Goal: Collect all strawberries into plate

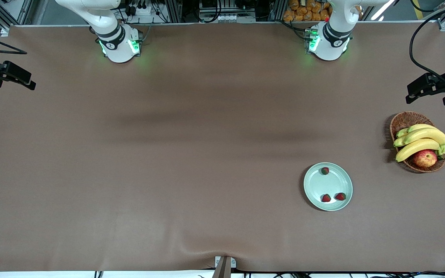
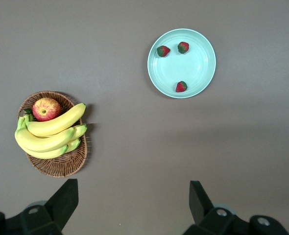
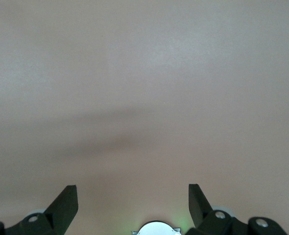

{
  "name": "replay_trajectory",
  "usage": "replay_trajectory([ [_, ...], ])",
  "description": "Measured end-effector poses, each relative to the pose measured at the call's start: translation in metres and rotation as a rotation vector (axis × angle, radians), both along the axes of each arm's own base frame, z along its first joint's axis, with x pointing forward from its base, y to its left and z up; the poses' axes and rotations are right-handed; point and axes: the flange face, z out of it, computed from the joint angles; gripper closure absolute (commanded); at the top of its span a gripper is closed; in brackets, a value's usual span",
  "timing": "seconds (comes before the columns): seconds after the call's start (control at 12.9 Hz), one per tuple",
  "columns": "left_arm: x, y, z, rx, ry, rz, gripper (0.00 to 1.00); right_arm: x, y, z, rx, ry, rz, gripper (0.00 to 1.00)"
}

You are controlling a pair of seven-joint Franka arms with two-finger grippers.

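Three strawberries lie in the mint-green plate [image 1: 317,184]: one [image 1: 325,170] by the rim nearer the robots, two [image 1: 326,198] [image 1: 340,196] side by side by the rim nearer the front camera. The left wrist view shows the plate [image 2: 196,68] with the berries [image 2: 163,51] [image 2: 183,47] [image 2: 181,86] from high above. My left gripper [image 2: 133,196] is open and empty, held high over the table near the basket [image 1: 426,94]. My right gripper [image 3: 133,196] is open and empty, waiting high over bare table near its base [image 1: 14,75].
A brown wicker basket [image 1: 406,119] with bananas [image 1: 419,141] and a red-yellow apple [image 1: 425,158] stands toward the left arm's end of the table, beside the plate. It also shows in the left wrist view [image 2: 61,164]. Brown table surface [image 1: 168,154] spreads around.
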Motion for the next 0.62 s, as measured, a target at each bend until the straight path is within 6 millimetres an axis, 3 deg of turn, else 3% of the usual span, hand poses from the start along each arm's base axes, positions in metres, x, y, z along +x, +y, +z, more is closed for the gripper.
replay_trajectory([
  [0.62, 0.0002, -0.0027, -0.0012, -0.002, 0.001, 0.049, 0.0, 0.0014, -0.0001, 0.0039, 0.0, -0.012, 0.0, 0.0],
])
